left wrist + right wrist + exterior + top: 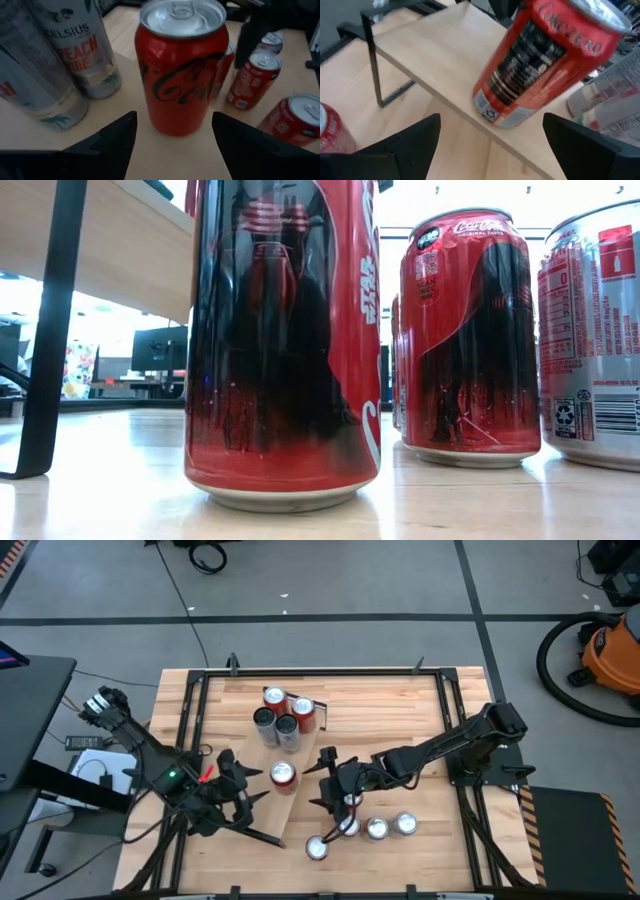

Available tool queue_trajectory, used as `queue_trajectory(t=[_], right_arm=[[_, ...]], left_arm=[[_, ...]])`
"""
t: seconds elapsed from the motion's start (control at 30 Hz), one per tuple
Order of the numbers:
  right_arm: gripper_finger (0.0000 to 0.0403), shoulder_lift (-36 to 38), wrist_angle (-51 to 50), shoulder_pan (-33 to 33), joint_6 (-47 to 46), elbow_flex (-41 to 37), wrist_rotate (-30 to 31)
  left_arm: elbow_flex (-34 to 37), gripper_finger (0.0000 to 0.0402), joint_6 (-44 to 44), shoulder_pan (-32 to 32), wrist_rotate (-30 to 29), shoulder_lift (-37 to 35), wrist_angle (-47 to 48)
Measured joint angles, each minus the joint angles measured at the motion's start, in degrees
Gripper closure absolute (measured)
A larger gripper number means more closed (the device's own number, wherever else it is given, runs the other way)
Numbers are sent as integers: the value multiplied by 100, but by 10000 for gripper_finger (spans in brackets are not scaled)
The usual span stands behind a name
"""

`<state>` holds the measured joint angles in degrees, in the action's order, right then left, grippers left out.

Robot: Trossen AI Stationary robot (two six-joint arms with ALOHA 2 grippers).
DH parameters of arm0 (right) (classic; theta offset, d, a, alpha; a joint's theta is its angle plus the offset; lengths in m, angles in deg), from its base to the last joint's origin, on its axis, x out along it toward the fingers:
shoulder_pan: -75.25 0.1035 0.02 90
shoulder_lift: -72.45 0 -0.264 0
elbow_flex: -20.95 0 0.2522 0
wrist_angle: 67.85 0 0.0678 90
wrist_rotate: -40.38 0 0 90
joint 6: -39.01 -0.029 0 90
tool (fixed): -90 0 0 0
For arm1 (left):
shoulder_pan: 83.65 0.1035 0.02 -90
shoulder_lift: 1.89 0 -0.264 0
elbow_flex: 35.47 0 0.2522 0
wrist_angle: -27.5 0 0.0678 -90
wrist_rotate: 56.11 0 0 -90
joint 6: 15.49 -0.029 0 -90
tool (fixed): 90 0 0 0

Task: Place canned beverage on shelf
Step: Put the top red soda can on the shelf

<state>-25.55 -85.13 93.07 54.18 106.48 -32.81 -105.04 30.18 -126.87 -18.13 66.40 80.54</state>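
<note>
While the low view shows only cans on the desk (100,490), the high view shows both jaws spread and empty, the red can (283,775) standing on the shelf (262,805) between them, just ahead of the left gripper (240,783) and apart from the right gripper (326,780).

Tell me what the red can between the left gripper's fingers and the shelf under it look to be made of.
Red can: likely aluminium, with a bare silvery lid and pull tab and a glossy printed red wall that catches light. Shelf: pale wood plank, matte with faint grain and a thin dark bar, probably metal, at its end. Left gripper: open, not touching the can.
</note>
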Motion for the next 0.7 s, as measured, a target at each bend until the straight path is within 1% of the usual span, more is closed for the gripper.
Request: queue_trajectory(t=[0.1,0.23,0.37,0.47,0.5,0.57,0.7], right_arm=[[41,-106,430,-11,-31,3,28],[41,-241,807,-49,-205,4,287],[41,-261,706,-57,-151,-1,388],[41,-183,461,-21,-56,-5,635],[42,-129,396,-8,25,-5,617],[46,-60,249,28,265,-3,341],[69,-128,292,128,550,-1,-592]], left_arm=[[0,132,2,-1,41,0,37],[0,132,9,-17,162,0,44],[0,132,26,-154,231,0,31],[-2,132,23,-173,214,-2,32],[-2,132,17,-173,208,-1,35],[-2,132,-24,-176,179,-2,38],[-2,132,-68,-158,135,-2,34]])
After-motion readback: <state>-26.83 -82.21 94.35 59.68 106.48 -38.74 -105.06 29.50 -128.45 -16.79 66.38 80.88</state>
